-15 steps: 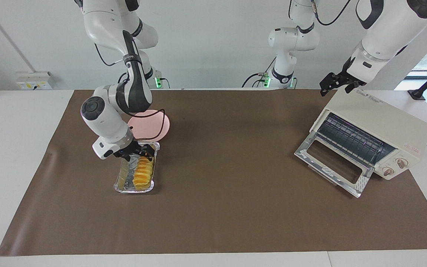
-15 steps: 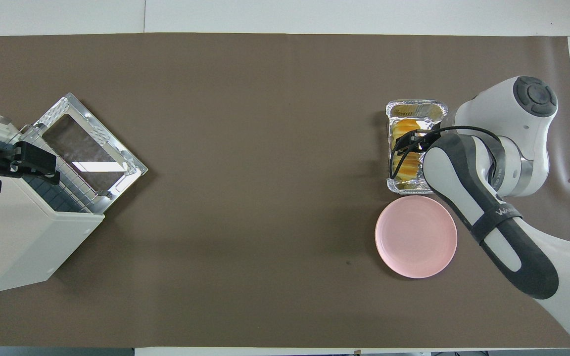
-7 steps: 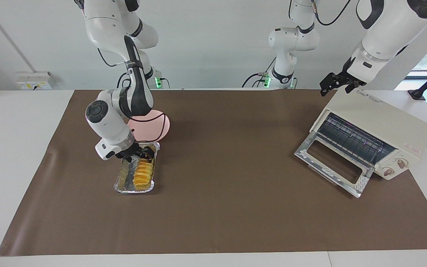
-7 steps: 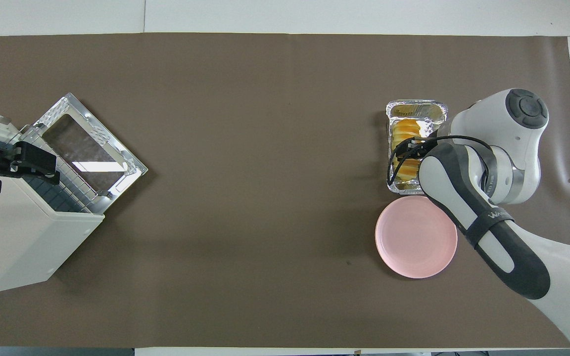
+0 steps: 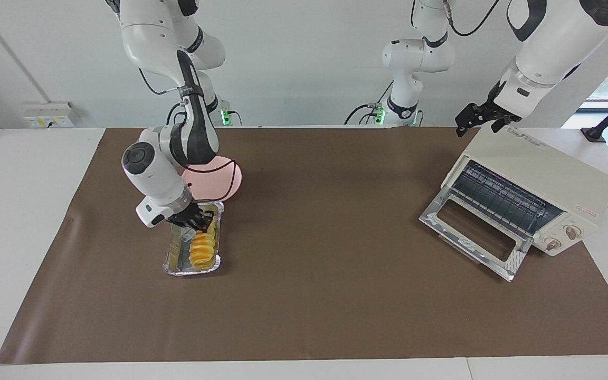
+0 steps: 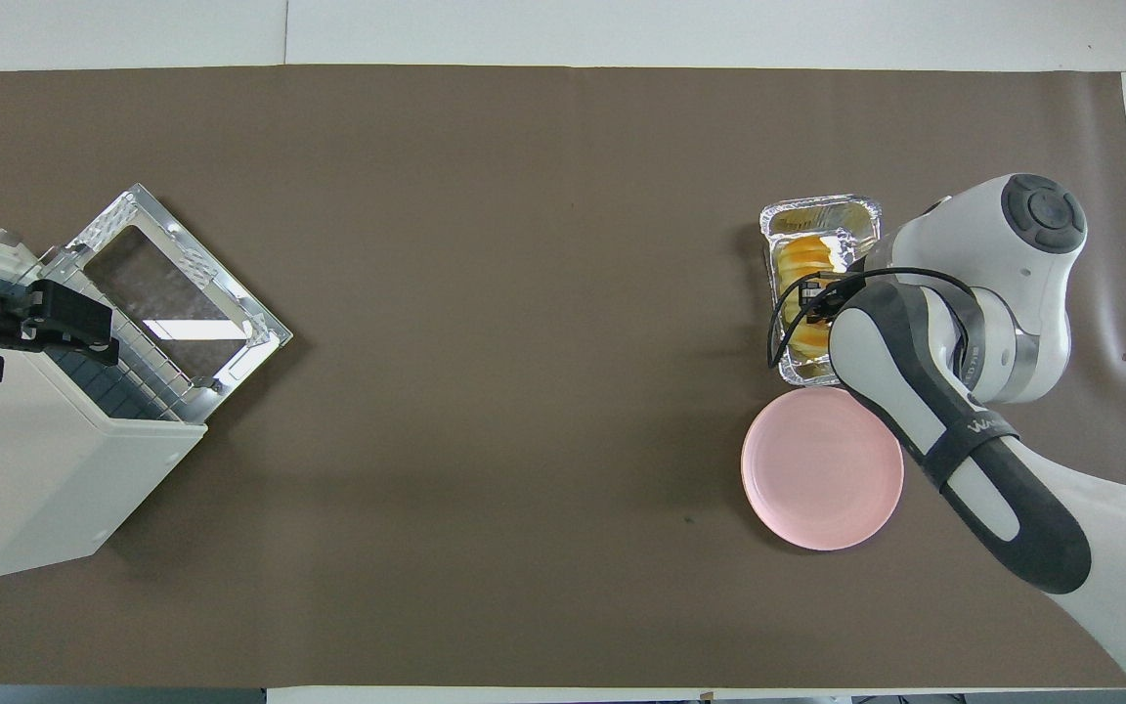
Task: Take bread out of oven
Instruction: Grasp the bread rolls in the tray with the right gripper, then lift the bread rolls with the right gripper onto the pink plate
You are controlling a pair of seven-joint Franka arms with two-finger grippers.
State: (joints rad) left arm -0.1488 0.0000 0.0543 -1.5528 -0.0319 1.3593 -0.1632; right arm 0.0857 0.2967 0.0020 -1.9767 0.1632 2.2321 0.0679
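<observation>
The golden ridged bread [image 5: 202, 250] lies in a silver foil tray [image 5: 173, 263] toward the right arm's end of the table, outside the oven; it also shows in the overhead view [image 6: 801, 256]. My right gripper [image 5: 200, 226] reaches down into the tray and is closed on the bread's middle; in the overhead view [image 6: 817, 304] the arm partly hides it. The cream oven [image 5: 541, 169] stands at the left arm's end with its glass door [image 5: 472, 232] folded down and its rack bare. My left gripper [image 5: 481, 120] waits, open, high above the oven's open front.
A pink plate [image 5: 228, 182] sits beside the tray, nearer to the robots, partly covered by the right arm; it shows whole in the overhead view [image 6: 820, 469]. A brown mat [image 5: 325, 295] covers the table between tray and oven.
My right gripper's fingers have drawn together around the bread's middle. The tray has shifted slightly. The left arm has not moved.
</observation>
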